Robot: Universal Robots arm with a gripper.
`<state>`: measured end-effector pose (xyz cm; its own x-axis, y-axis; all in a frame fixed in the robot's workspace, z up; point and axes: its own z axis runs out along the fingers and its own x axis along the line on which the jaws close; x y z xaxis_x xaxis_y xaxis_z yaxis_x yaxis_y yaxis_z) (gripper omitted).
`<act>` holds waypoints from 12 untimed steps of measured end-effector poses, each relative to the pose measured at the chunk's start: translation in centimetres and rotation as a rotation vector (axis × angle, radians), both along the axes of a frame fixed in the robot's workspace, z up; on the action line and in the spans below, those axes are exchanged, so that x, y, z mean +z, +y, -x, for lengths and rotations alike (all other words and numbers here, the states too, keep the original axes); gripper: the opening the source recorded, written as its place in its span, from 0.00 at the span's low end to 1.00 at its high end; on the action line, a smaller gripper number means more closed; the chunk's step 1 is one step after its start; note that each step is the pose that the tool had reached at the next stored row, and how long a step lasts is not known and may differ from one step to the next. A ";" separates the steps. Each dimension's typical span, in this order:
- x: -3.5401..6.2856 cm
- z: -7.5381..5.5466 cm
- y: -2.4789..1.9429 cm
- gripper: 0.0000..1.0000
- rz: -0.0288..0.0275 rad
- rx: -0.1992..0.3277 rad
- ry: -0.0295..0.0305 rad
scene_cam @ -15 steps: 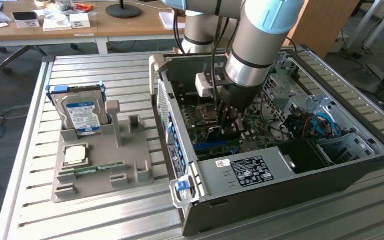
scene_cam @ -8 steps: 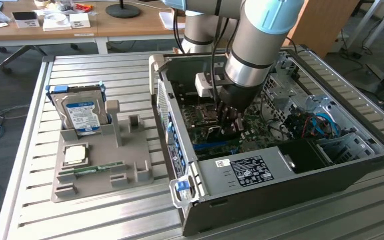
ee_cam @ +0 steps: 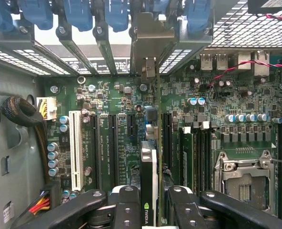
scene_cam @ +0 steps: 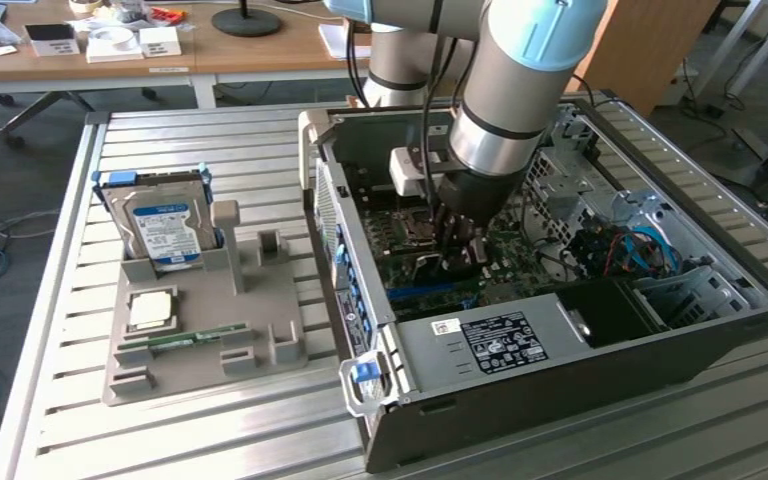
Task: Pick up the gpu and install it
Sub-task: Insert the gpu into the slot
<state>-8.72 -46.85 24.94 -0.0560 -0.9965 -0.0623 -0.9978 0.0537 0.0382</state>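
Green-edged, the gpu [ee_cam: 150, 171] is gripped edge-on between the gripper [ee_cam: 153, 210] fingers above the motherboard [ee_cam: 107, 95], not yet seated.

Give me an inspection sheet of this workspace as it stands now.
Surface: slatted metal table, carrying an open computer case and a grey parts holder.
Job's things: gpu held edge-on over the motherboard, its metal bracket up at the rear slot openings; whether it is fully seated cannot be told.
Clutter: hard drive upright in the holder; a RAM stick and a square chip lying on it.
Grippers: gripper shut on the gpu, inside the case.
Cables: blue cables in the case; a red and black pair across the board.
Surroundings: wooden desk behind with small boxes; floor cables at the exterior view's left.
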 end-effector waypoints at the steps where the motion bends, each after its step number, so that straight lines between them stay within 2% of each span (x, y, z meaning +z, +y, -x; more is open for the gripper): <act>1: 0.00 0.0 0.00 0.27 0.0000 0.000 -0.0001; 12: -0.22 0.1 0.00 0.27 -0.0001 0.000 -0.0001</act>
